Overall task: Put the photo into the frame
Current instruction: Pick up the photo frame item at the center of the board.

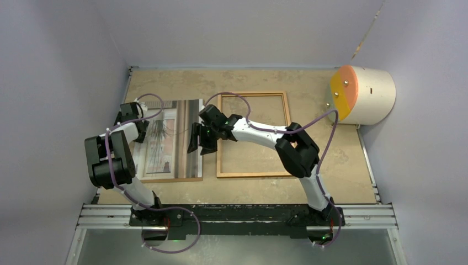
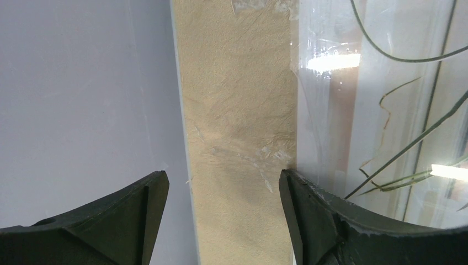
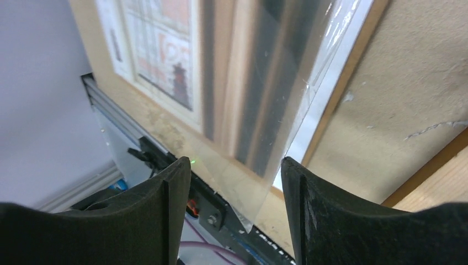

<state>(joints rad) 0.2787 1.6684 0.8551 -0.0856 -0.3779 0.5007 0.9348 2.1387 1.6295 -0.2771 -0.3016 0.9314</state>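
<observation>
Right end effector [image 3: 236,165] apart, straddling clear pane [image 3: 265,110]; left end effector [image 2: 223,179] apart, beside photo [image 1: 165,154].

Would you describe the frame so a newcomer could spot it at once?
On the tan table, look left of the cream cylinder with an orange face. The frame lies flat, a thin orange-brown wooden rectangle. Unlike the photo beside it, it is hollow, showing table inside.

I count two grippers of mine, the left gripper [image 2: 223,182] and the right gripper [image 3: 236,168]. Ahead of my right fingers there is one clear pane [image 3: 265,110], one photo [image 1: 163,138] and one brown backing board [image 1: 165,179]. Off that gripper's far side I count one frame [image 1: 253,174] and, beyond it, one orange-faced cylinder [image 1: 367,94].
</observation>
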